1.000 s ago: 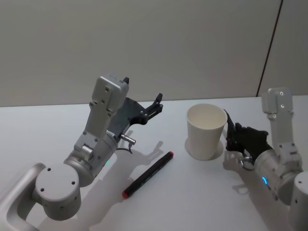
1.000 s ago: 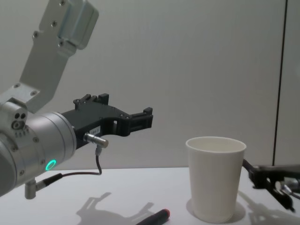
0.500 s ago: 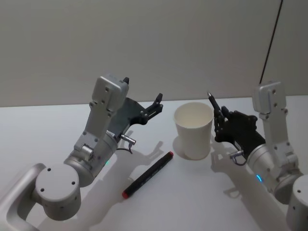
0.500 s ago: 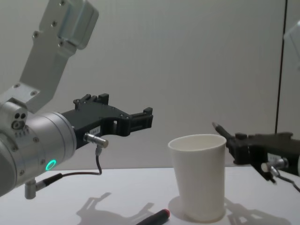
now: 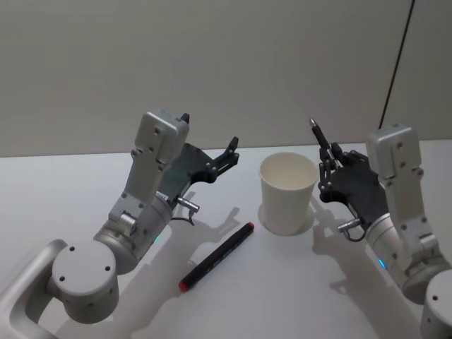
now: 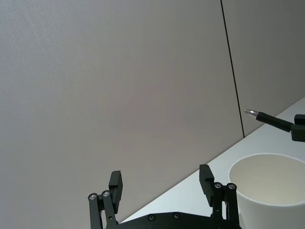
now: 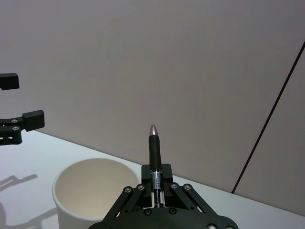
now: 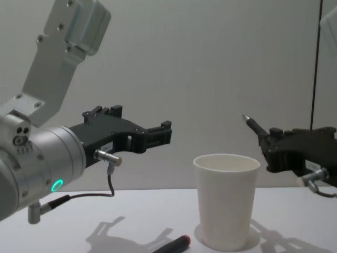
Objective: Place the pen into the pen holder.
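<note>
Right gripper (image 5: 328,168) closed on a slim black pen with a silver tip (image 5: 319,135), raised above the white table (image 5: 56,191) on the right side, just beside the pen holder. Pen strongly tilted, silver tip pointing up and to the left, lower part pinched between the black fingers (image 7: 166,171). Tip well above the cup's rim, whole pen outside the cup and to its right.

Pen holder, a plain white tapered paper cup with a rolled rim (image 5: 286,198), standing upright on the table right of centre, mouth facing up.

Left gripper (image 5: 209,134) spread wide open, nothing between its fingers, hovering above the table left of the cup and apart from it, fingers aimed toward the right and far side.

Black marker with red ends (image 5: 217,256) lying flat on the table on the near side, between the left arm and the cup, slanted from near left to far right, touching neither.
</note>
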You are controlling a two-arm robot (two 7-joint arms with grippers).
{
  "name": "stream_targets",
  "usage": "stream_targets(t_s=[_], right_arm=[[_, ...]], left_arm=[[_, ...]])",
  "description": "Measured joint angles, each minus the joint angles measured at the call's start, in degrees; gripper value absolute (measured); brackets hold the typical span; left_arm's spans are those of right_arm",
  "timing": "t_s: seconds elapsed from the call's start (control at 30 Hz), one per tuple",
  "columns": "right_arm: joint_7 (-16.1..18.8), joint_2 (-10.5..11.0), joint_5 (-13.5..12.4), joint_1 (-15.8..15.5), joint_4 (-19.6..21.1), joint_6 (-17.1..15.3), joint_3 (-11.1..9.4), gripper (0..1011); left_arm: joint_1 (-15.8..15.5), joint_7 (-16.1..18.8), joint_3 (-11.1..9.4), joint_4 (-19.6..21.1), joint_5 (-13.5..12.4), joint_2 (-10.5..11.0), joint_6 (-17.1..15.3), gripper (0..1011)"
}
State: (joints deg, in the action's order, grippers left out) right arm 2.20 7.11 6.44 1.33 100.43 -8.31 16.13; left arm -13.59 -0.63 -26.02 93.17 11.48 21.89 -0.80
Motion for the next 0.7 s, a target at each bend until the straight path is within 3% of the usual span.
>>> stream_targets(t_s=[0.33, 0.7], right_arm=[[-0.79, -0.06, 2.56, -0.30, -0.05, 2.11, 0.37, 119], [0.66, -1.23, 5.30, 0.84, -2.33, 5.54, 1.46, 119]], left_arm=[[0.00, 0.00, 0.00, 0.00, 0.00, 0.00, 0.00, 1001], [0.00, 0.00, 0.00, 0.00, 0.00, 0.00, 0.00, 1001]])
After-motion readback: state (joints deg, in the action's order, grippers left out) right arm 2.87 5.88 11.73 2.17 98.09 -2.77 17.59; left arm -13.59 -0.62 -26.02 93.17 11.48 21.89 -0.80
